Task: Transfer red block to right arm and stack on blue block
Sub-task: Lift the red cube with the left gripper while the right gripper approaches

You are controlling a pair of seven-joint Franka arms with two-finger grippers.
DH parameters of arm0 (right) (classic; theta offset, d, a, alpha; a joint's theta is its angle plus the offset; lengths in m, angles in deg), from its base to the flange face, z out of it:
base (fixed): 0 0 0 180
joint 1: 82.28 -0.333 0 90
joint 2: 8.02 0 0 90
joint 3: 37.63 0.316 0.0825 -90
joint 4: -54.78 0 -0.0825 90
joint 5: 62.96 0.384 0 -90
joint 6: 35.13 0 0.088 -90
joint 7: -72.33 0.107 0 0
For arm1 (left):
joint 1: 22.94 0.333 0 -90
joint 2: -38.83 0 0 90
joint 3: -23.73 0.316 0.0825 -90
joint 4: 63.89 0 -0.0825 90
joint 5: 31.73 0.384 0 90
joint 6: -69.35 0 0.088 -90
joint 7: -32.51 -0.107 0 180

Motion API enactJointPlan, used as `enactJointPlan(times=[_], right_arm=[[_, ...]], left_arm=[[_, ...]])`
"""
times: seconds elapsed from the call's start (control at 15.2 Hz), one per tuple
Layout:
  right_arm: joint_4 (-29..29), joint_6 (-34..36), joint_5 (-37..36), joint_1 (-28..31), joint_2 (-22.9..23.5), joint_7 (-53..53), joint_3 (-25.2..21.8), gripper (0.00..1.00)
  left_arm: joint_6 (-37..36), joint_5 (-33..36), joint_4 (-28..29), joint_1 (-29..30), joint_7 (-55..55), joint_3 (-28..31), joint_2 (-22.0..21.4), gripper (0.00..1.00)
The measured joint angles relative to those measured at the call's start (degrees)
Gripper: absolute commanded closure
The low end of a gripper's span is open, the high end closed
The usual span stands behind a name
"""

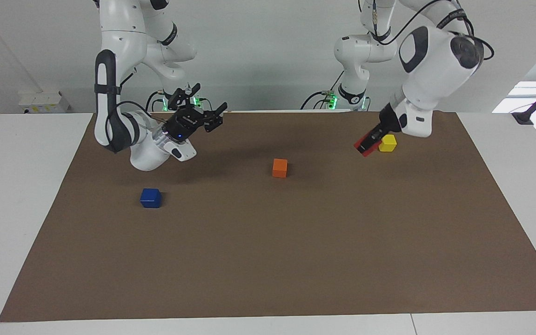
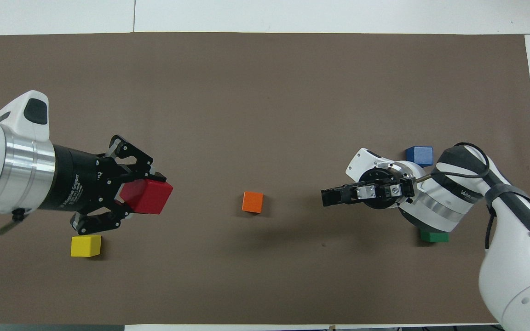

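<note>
While the left gripper (image 2: pixel 129 195) clamps the small bright red cube (image 2: pixel 147 196) above the brown mat (image 1: pixel 296 260) (beside a yellow cube (image 1: pixel 387 143)), the right gripper (image 1: pixel 210 109) hovers, fingers spread and empty. The deep blue cube (image 1: pixel 150 197) rests on the mat.

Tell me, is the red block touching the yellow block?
Apart. The overhead view shows bare brown mat between the red block, held up in the left gripper, and the yellow block lying on the mat.

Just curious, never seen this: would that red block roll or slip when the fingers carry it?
The red block has flat faces, so it probably won't roll. It keeps its shape in the left gripper, suggesting it's stiff. Smooth sides might slip.
</note>
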Motion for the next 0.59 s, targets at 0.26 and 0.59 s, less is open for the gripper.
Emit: enactJointPlan(times=[0.26, 0.59], right_arm=[[-0.1, 1.2, 5.6, -2.6, 2.0, -1.4, 0.9, 0.0], [-1.9, -4.4, 7.0, -4.6, 2.4, -7.1, 1.0, 0.0]], left_arm=[[6.7, -3.8, 0.0, -0.1, 24.9, -7.3, -2.1, 1.0], [16.8, -4.6, 1.4, -0.7, 49.4, -9.9, -1.9, 1.0]])
